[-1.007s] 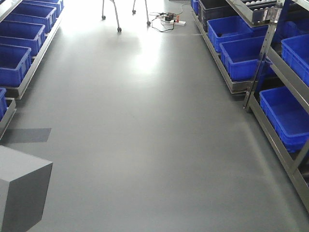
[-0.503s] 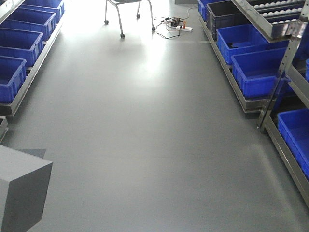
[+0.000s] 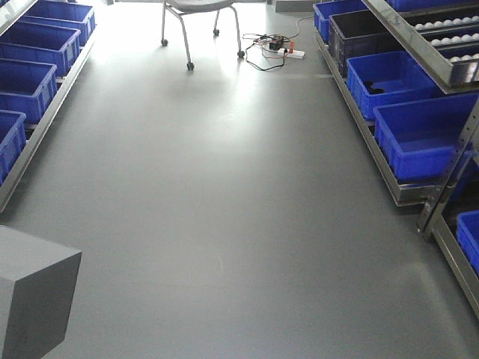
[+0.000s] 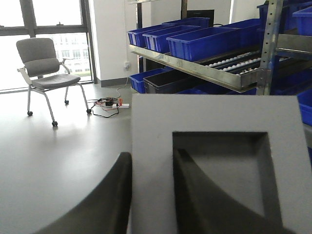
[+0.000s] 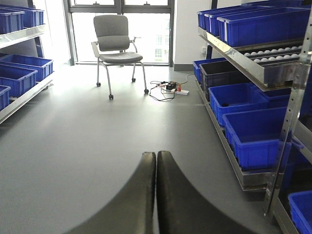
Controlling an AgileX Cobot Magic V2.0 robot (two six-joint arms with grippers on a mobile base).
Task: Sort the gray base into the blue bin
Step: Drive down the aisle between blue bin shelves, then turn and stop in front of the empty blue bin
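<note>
The gray base point(image 4: 214, 161), a matte block with a square recess, takes up the lower right of the left wrist view. My left gripper point(image 4: 152, 155) is shut on it, one finger outside the block and the other inside the recess, pinching the wall between. The front view shows the same base point(image 3: 34, 295) at the lower left, held above the floor. My right gripper point(image 5: 156, 155) is shut with nothing in it, over bare floor. Blue bins point(image 3: 423, 134) stand on the low right-hand rack, and more blue bins point(image 3: 26, 86) line the left side.
An office chair point(image 3: 198, 7) and a power strip with cables point(image 3: 277, 46) sit at the aisle's far end. A black bin point(image 3: 363, 30) stands among the blue ones. Metal rack uprights point(image 3: 449, 179) and a roller shelf point(image 3: 430, 48) edge the right side.
The whole view has advanced down the aisle: the right-hand bins and the chair have come closer, and the dark floor patch at left is gone. The gray base stays fixed in my left gripper.
</note>
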